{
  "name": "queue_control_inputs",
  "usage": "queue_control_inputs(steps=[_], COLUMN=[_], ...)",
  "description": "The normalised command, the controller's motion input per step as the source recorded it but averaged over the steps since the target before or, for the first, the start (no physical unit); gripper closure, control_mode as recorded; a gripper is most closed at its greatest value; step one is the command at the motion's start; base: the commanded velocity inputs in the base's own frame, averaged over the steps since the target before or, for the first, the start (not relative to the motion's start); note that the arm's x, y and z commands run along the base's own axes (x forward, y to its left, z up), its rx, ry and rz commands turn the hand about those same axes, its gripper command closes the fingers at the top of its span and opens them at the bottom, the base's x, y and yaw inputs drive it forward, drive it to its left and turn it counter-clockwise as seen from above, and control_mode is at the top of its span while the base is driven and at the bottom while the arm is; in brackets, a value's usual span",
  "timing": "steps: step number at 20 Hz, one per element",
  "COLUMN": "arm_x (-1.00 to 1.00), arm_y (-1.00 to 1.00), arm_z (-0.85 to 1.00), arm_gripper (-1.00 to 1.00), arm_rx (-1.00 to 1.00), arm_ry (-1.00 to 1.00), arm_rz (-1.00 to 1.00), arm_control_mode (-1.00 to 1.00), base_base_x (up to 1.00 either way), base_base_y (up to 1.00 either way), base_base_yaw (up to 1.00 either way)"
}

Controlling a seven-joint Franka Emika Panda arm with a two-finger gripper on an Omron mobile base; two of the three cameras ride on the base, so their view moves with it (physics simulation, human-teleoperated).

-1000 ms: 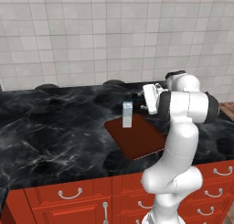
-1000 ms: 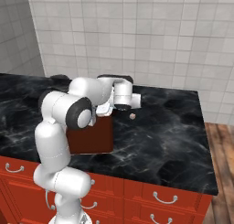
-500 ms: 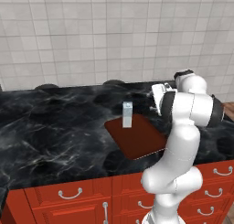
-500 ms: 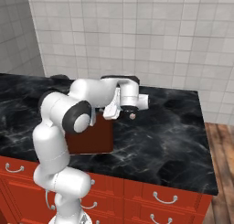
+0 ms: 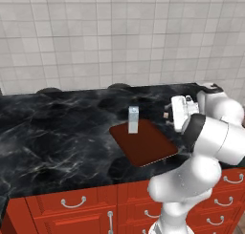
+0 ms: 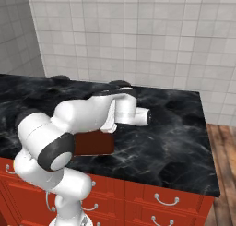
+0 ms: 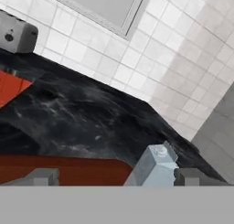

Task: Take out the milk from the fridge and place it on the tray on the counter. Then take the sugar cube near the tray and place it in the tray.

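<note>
Since a second ago your gripper [image 5: 168, 114] has swung right, away from the milk [image 5: 133, 119], toward the right of centre in the left base view. Its jaws stand wide apart and hold nothing. You see the sugar cube [image 5: 166, 115] as a tiny tan speck just at its left edge, beside the tray [image 5: 146, 144]. The milk stands upright on the tray's upper left part, mid-frame, on the counter [image 5: 57, 132].

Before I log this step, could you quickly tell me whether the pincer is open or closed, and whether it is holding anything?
Pincer: open and holding nothing; the milk stands free on the tray.
</note>
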Motion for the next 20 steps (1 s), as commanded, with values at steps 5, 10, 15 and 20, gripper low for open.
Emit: queue_control_inputs(steps=[5, 10, 15, 20], arm_x=[-0.1, -0.07, -0.26, 0.04], arm_y=[-0.34, -0.37, -0.34, -0.13], arm_z=[0.13, 0.16, 0.25, 0.08], arm_gripper=[-1.0, -1.0, -1.0, -1.0], arm_rx=[-0.04, -0.15, -0.13, -0.08], arm_ry=[0.1, 0.14, 0.15, 0.4], arm_rz=[-0.21, -0.16, -0.14, -0.16], arm_control_mode=[-1.0, -1.0, -1.0, -1.0], base_base_x=[0.0, 0.0, 0.0, 0.0], base_base_y=[0.0, 0.0, 0.0, 0.0], base_base_yaw=[0.0, 0.0, 0.0, 0.0])
